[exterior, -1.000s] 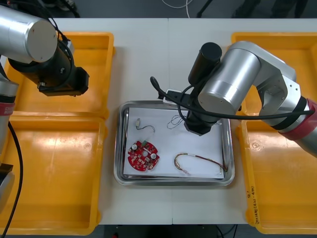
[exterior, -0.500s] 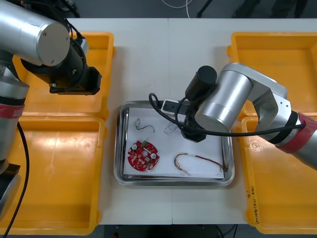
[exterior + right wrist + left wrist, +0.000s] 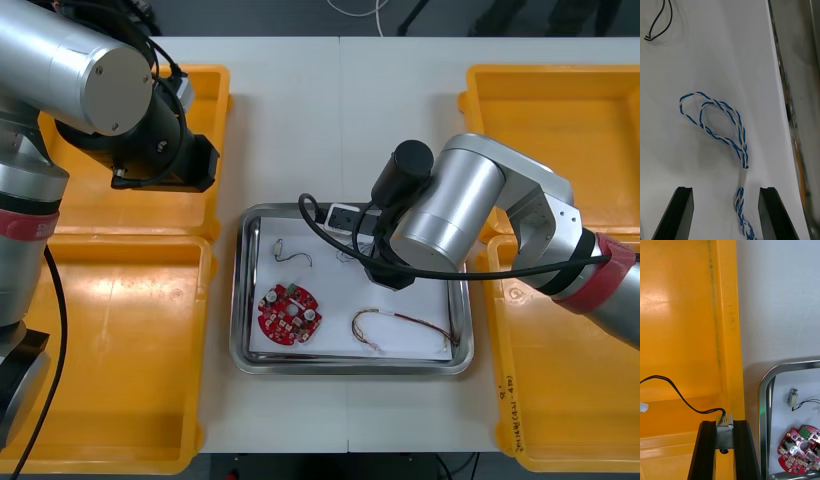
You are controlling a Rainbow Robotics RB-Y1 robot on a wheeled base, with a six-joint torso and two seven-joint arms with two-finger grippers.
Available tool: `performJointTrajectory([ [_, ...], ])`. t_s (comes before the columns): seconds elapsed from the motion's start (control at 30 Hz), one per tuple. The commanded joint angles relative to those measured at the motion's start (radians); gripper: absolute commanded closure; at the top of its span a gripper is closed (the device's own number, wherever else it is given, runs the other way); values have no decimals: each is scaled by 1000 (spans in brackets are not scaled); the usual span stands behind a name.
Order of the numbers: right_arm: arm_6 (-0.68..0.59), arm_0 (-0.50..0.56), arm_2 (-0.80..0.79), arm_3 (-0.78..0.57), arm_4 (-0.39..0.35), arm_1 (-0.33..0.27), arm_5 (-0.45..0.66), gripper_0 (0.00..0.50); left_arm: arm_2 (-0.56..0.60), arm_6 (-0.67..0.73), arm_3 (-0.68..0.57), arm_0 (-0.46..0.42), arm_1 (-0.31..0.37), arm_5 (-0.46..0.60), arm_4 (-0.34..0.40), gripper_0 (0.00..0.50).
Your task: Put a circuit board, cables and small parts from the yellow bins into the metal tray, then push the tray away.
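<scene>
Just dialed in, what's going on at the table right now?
The left gripper, over a left yellow bin near the metal tray, is shut on a small metal part trailing a black cable. The right gripper hangs open over the blue and white cable in the tray, where a circuit board, a red and yellow cable and another small part lie.

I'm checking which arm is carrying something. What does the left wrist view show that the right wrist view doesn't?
Left wrist view: the left gripper shut on a small metal part over a yellow bin, its black cable trailing into the bin, and the red circuit board in the metal tray.
Right wrist view: the right gripper open around the blue and white cable, which lies on the white inside.
Both: the metal tray.
</scene>
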Motion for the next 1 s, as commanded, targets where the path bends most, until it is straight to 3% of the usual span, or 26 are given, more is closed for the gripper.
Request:
performJointTrajectory([
  [0.03,-33,4,-11,-14,10,16,3,0,-14,-95,-38,-52,-15,8,11,499],
  [0.23,-51,-27,-77,-53,-16,19,127,0,-14,-97,-38,-51,-15,6,12,499],
  [0.67,-99,-117,-399,-82,-235,18,464,0,-14,-97,-38,-51,-15,8,15,499],
  [0.83,-186,-129,-519,-133,-243,5,464,0,-17,-97,-41,-52,-15,8,20,500],
  [1.0,-326,-117,-585,-202,-260,-58,464,0,-58,-74,-60,-52,-15,-4,20,500],
])
